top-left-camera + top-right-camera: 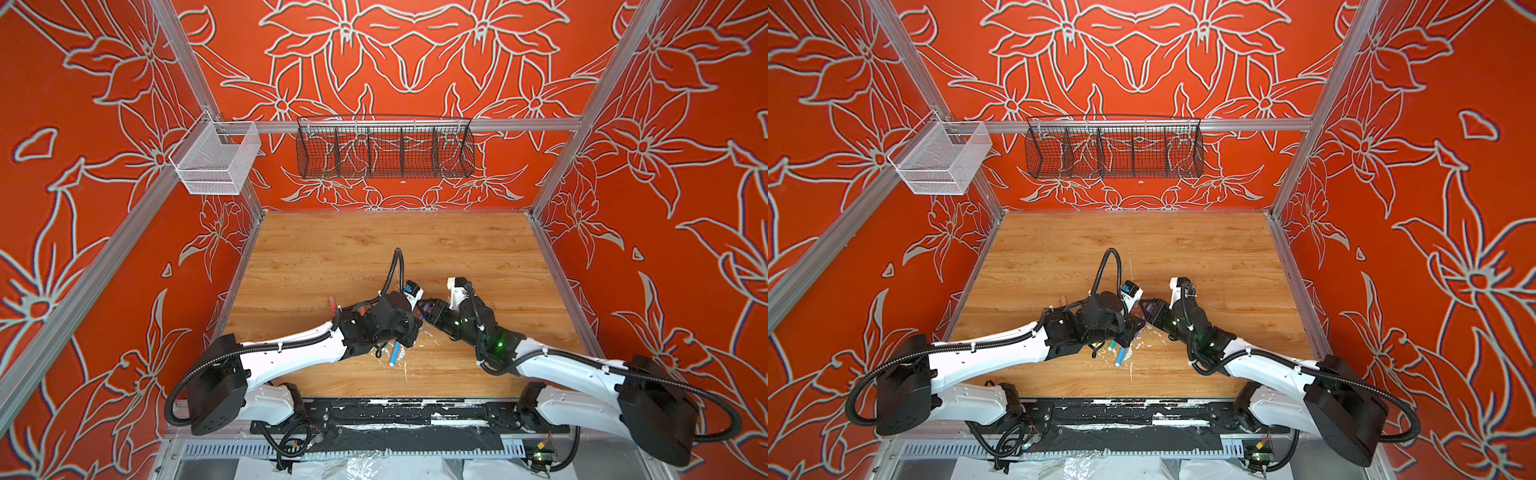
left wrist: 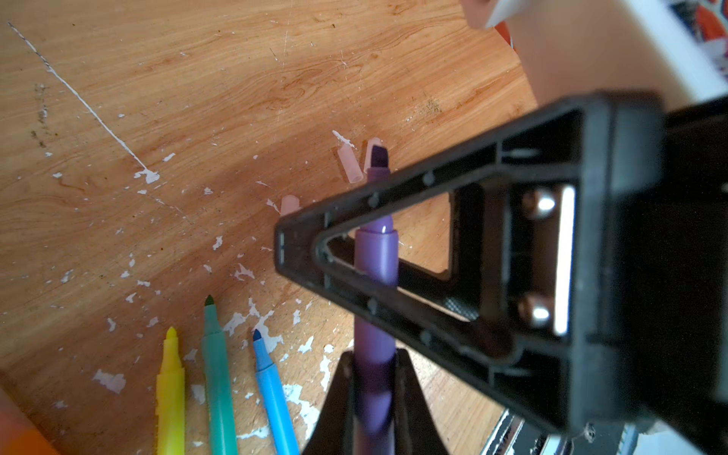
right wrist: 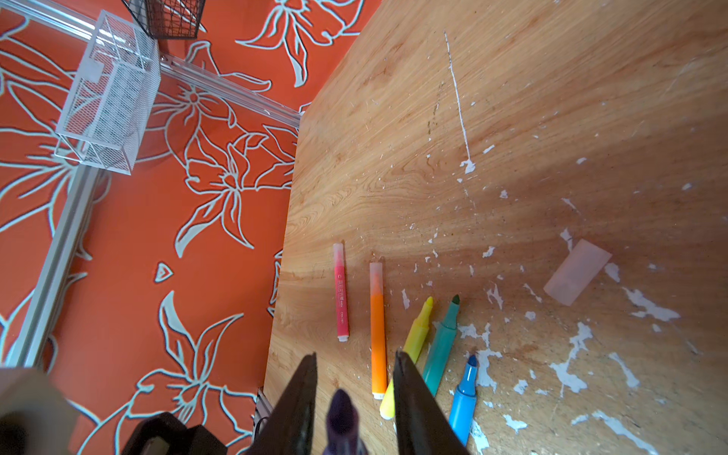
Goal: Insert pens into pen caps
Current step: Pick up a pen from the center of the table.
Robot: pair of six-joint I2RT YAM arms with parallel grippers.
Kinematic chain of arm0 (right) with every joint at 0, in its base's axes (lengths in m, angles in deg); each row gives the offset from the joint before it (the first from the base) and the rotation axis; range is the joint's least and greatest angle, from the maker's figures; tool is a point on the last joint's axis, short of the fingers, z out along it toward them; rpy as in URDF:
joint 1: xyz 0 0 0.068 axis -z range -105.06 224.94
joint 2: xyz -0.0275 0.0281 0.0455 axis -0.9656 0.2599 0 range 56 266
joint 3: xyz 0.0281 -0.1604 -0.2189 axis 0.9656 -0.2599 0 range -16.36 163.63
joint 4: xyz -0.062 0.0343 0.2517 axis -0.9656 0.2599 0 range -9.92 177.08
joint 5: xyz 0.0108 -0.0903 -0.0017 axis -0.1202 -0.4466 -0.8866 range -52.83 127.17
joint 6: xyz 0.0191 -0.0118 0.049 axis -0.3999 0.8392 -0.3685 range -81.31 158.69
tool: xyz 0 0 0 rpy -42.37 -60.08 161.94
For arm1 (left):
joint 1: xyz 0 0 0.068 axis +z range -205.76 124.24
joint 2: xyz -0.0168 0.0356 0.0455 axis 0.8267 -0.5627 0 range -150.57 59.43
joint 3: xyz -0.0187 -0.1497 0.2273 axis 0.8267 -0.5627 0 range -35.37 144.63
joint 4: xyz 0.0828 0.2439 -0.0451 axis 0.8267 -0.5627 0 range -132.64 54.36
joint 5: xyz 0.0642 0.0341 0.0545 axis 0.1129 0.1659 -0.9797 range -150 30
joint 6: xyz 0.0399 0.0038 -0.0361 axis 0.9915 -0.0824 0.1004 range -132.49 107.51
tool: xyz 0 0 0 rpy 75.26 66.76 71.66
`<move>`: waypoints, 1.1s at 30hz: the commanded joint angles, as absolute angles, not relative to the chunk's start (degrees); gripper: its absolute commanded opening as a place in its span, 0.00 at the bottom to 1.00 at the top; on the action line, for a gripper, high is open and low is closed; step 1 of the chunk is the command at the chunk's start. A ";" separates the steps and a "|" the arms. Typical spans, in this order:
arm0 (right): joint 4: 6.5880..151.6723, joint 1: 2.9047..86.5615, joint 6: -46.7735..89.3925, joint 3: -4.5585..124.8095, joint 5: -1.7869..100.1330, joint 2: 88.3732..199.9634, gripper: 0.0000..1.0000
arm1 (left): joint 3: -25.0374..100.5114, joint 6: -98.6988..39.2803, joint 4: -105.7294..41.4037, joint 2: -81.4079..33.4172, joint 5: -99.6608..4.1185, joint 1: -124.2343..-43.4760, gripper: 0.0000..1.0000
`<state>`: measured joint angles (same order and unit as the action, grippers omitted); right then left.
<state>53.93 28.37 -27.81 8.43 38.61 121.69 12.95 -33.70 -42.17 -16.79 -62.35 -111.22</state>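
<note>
The left gripper (image 2: 374, 366) pinches the purple pen (image 2: 376, 260) by its barrel above the wooden table (image 2: 197, 118), while the right gripper (image 3: 355, 356) straddles its bare tip, jaws narrowly parted, not touching.

Two capped, pink pen (image 3: 340, 291), orange pen (image 3: 377, 335), four bare, yellow pen (image 3: 417, 335), green pen (image 3: 443, 342), blue pen (image 3: 465, 398), purple pen (image 2: 376, 260); three loose pen caps (image 2: 348, 165) (image 2: 369, 149) (image 2: 289, 204) visible; two baskets (image 1: 216, 160) (image 1: 384, 151)

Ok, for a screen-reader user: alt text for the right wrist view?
A purple pen between the right end effector's open fingers. On the wooden table: capped pink pen and orange pen; uncapped yellow pen, green pen, blue pen; a loose cap.
</note>
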 commanded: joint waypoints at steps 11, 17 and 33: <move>52.49 28.09 -29.95 11.05 40.34 123.30 0.02 | 12.81 -32.98 -42.23 -15.82 -62.95 -111.53 0.32; 52.30 27.57 -30.12 11.40 40.12 123.64 0.01 | 13.83 -33.09 -43.48 -17.81 -64.13 -111.48 0.37; 57.76 26.66 -29.62 11.63 39.12 120.47 0.72 | 17.41 -33.56 -43.21 -20.15 -65.92 -111.48 0.00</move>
<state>53.97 27.15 -29.38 10.33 39.72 122.44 16.29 -33.11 -43.90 -21.38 -64.38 -111.26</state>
